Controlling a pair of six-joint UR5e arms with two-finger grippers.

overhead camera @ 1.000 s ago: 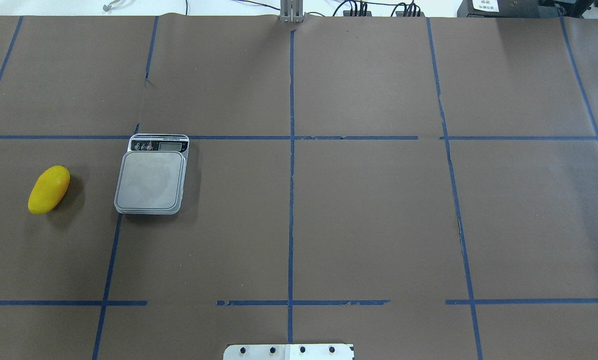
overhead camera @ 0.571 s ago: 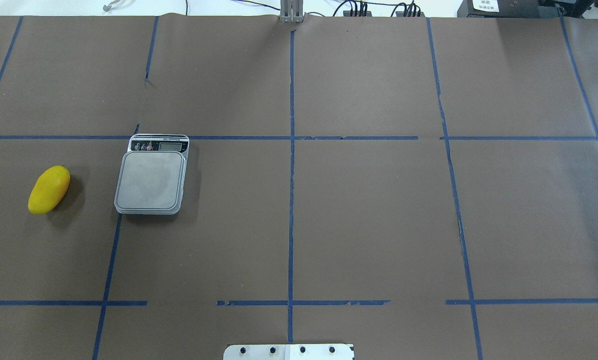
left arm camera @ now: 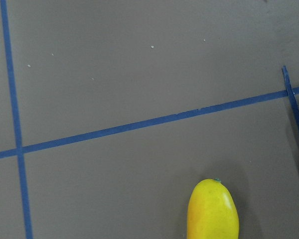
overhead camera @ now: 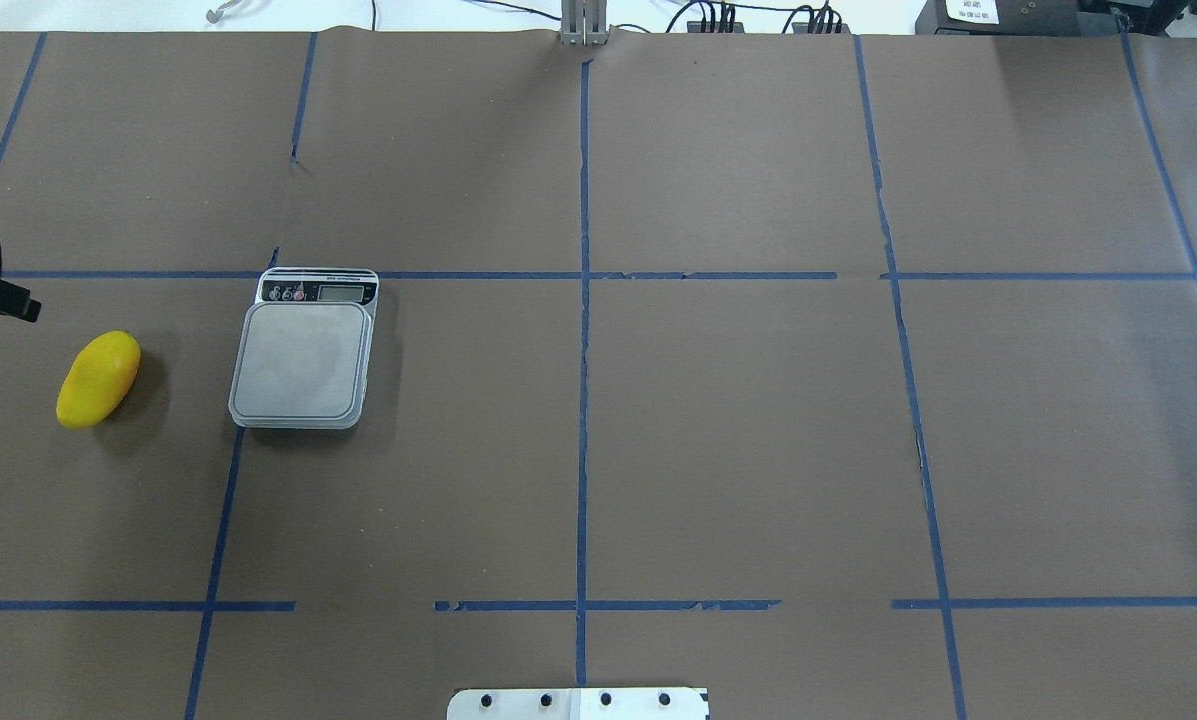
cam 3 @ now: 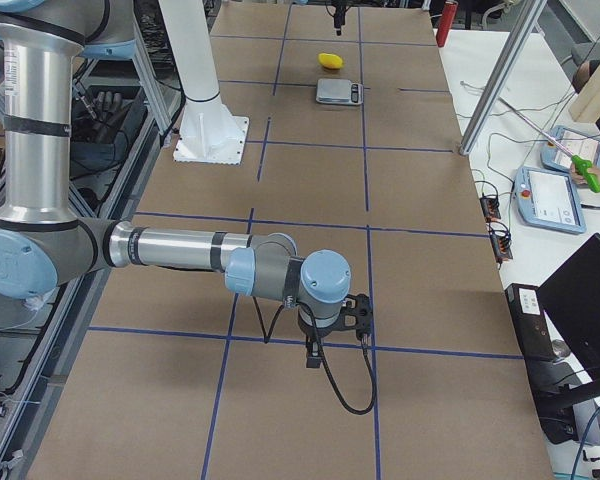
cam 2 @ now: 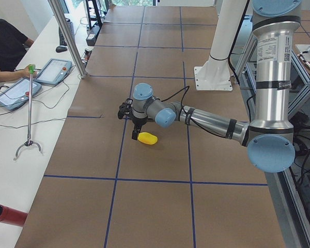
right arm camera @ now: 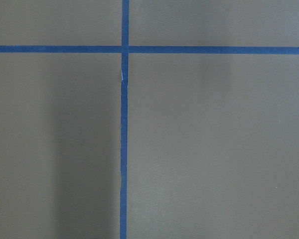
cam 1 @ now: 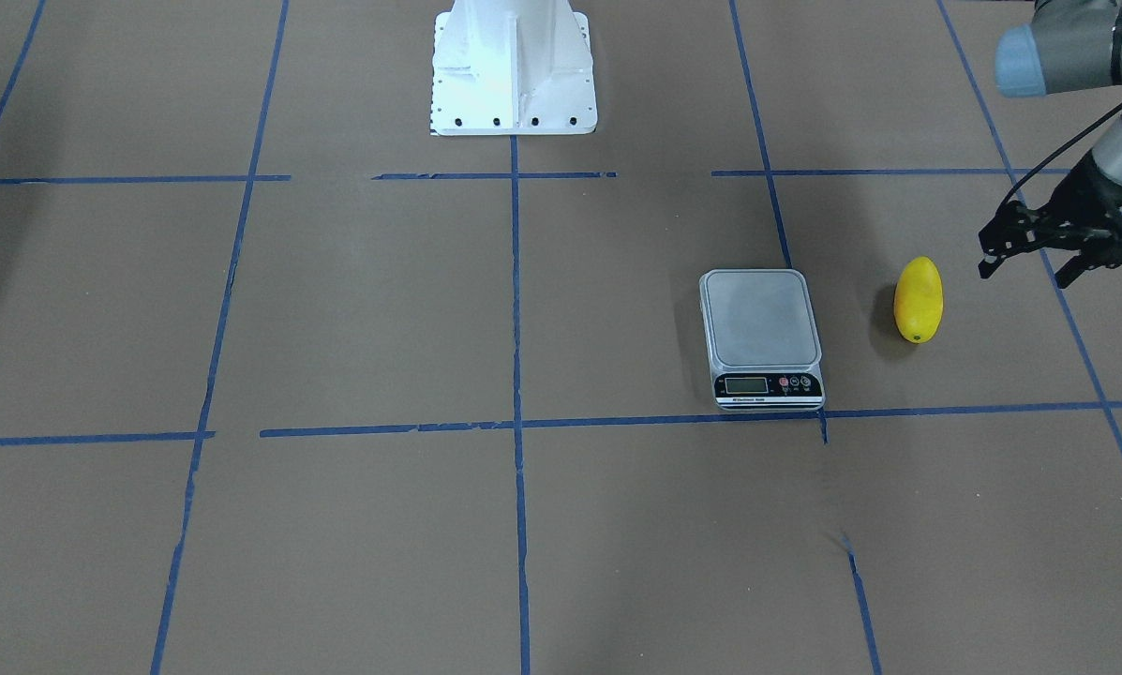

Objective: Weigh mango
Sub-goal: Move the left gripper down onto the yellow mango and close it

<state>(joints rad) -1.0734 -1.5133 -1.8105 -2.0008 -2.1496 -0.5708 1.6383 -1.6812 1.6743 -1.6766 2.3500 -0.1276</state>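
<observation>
The mango (cam 1: 918, 300) is a small yellow oval lying on the brown table, also seen in the overhead view (overhead camera: 98, 379) and at the bottom of the left wrist view (left arm camera: 212, 211). The grey digital scale (cam 1: 762, 337) stands beside it with its platform bare (overhead camera: 303, 360). My left gripper (cam 1: 1029, 265) hovers open and empty above the table, just beyond the mango on the side away from the scale; only its tip shows in the overhead view (overhead camera: 3, 300). My right gripper (cam 3: 335, 330) hangs over bare table far from both; I cannot tell whether it is open or shut.
Blue tape lines (overhead camera: 583, 300) divide the brown table into squares. The white robot base (cam 1: 514, 66) stands at the near middle edge. Operators' tablets (cam 2: 20, 90) and a grabber stick lie on the white side bench.
My left gripper's tip has come into the overhead view at the left edge, near the mango. The mango and the scale have not moved.
</observation>
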